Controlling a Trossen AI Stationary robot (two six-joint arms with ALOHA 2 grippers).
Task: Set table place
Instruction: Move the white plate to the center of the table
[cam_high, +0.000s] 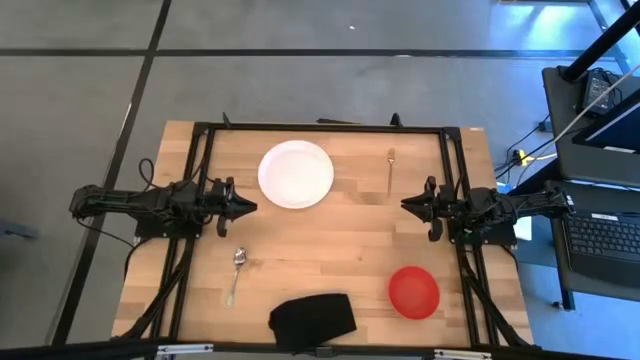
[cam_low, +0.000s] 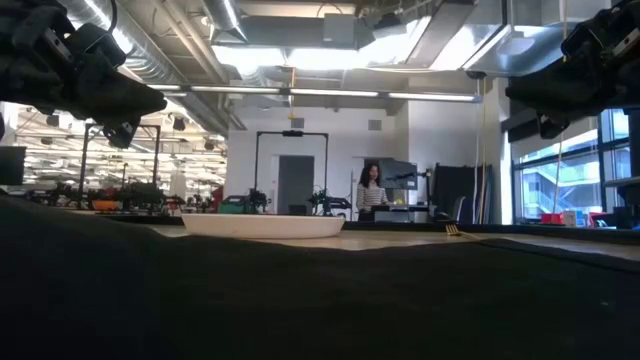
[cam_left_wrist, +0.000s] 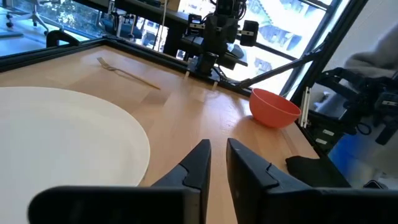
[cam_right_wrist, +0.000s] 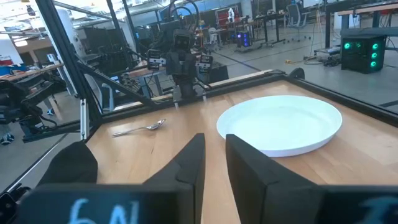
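A round white plate (cam_high: 296, 173) lies on the wooden table (cam_high: 340, 230) toward its far side. A red bowl (cam_high: 413, 292) stands at the near right. A silver spoon (cam_high: 237, 268) lies at the near left. A slim fork (cam_high: 390, 170) lies at the far right. My left gripper (cam_high: 252, 206) hovers over the table's left side, next to the plate's near edge, its fingers close together and empty (cam_left_wrist: 217, 155). My right gripper (cam_high: 404, 204) hovers over the right side between fork and bowl, fingers close together and empty (cam_right_wrist: 214, 149).
A black cloth (cam_high: 313, 320) lies at the near edge in the middle and fills the lower part of the low view (cam_low: 320, 300). The table's black frame (cam_high: 320, 127) runs along its edges. A person (cam_low: 370, 195) stands far off in the room behind.
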